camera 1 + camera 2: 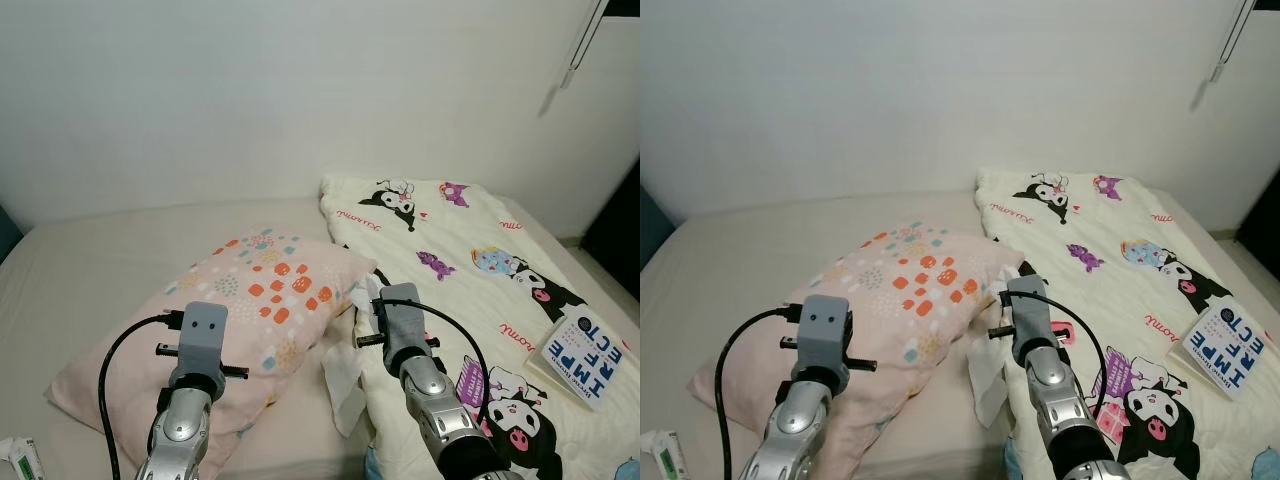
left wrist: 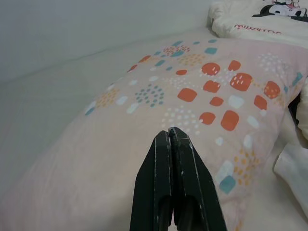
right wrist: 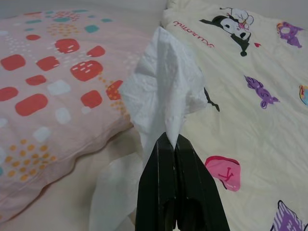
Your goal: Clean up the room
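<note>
Count: we see one pink pillow [image 1: 235,320] with orange and teal dots, one cream cartoon-print quilt [image 1: 470,290], one book [image 1: 588,358], and white tissue [image 3: 161,91] in what looks like two pieces.
Tissue: one crumpled piece is up in the right gripper [image 3: 175,144]; another [image 1: 345,385] lies on the bed [image 1: 90,270] in the gap between pillow and quilt.
Right gripper: its fingers are pressed together on the raised tissue, held over that gap.
Left gripper: [image 2: 169,137] fingers closed tight together with nothing between them, poised above the pillow.
Wrist views: they show us both fingertip pairs; in the head views the wrist housings hide them.
Head views: they add the book on the quilt's right edge and a small white-and-green item [image 1: 22,458] at the lower left corner.
Edges: the bed runs up to a pale wall [image 1: 300,90] behind.
Open room: bare sheet lies left of and behind the pillow.
</note>
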